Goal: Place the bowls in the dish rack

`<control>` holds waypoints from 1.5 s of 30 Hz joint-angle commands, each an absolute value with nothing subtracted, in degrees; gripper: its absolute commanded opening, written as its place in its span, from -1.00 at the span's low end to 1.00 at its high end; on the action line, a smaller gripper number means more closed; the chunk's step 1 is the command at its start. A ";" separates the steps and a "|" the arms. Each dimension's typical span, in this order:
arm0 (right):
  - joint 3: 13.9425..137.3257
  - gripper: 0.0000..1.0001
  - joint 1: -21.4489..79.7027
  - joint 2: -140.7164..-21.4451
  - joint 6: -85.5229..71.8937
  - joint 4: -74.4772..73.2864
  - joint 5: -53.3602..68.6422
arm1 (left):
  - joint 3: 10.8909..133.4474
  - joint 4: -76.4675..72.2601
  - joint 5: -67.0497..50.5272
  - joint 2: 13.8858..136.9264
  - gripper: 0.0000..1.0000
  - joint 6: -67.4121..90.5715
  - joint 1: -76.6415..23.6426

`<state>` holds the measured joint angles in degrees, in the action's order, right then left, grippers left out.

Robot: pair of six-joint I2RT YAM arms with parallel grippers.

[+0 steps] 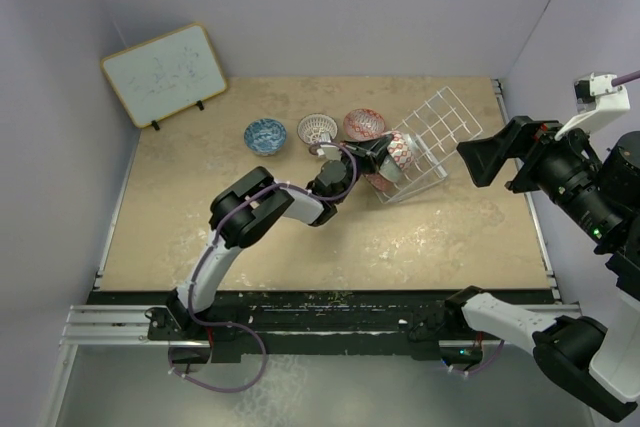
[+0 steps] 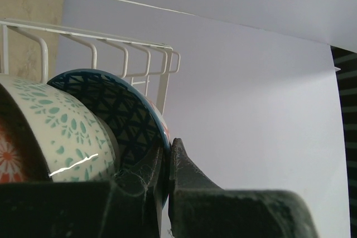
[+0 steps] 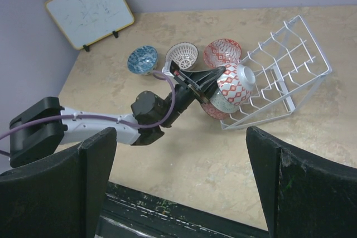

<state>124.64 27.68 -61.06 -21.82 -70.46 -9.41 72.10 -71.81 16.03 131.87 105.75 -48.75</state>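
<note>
My left gripper (image 1: 385, 157) is shut on the rim of a bowl with a blue lattice inside (image 2: 120, 112) and a red-and-white diamond outside (image 3: 231, 85). It holds the bowl on edge at the near left end of the white wire dish rack (image 1: 440, 127). A pale green-white bowl (image 2: 61, 132) and a red one (image 3: 207, 111) stand on edge right beside it in the rack. A blue bowl (image 1: 265, 134), a white-lattice bowl (image 1: 317, 129) and a red bowl (image 1: 363, 124) sit on the table left of the rack. My right gripper (image 1: 487, 162) is open and empty, high above the table right of the rack.
A wood-framed whiteboard (image 1: 165, 72) leans at the back left. The rack lies askew to the table edges, near the back right corner. Purple walls enclose the table on three sides. The left arm (image 1: 250, 217) stretches across the table's middle.
</note>
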 commanded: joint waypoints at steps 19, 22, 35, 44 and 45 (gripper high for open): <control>122.87 1.00 27.57 -60.14 -20.92 -67.85 -8.52 | 66.75 -61.82 11.00 119.86 0.94 106.91 -47.64; 122.66 1.00 27.52 -59.88 -20.94 -67.77 -8.52 | 65.75 -60.55 10.90 118.56 0.98 106.06 -47.55; 120.80 1.00 27.54 -58.39 -21.38 -66.88 -8.34 | 62.60 -51.92 6.43 113.04 0.98 102.82 -46.45; 120.33 1.00 27.58 -57.93 -21.52 -66.09 -8.08 | 56.69 -47.71 6.07 106.10 0.99 97.92 -45.42; 120.30 1.00 27.52 -57.92 -21.67 -65.91 -8.02 | 55.70 -47.42 6.04 105.00 0.98 97.11 -45.24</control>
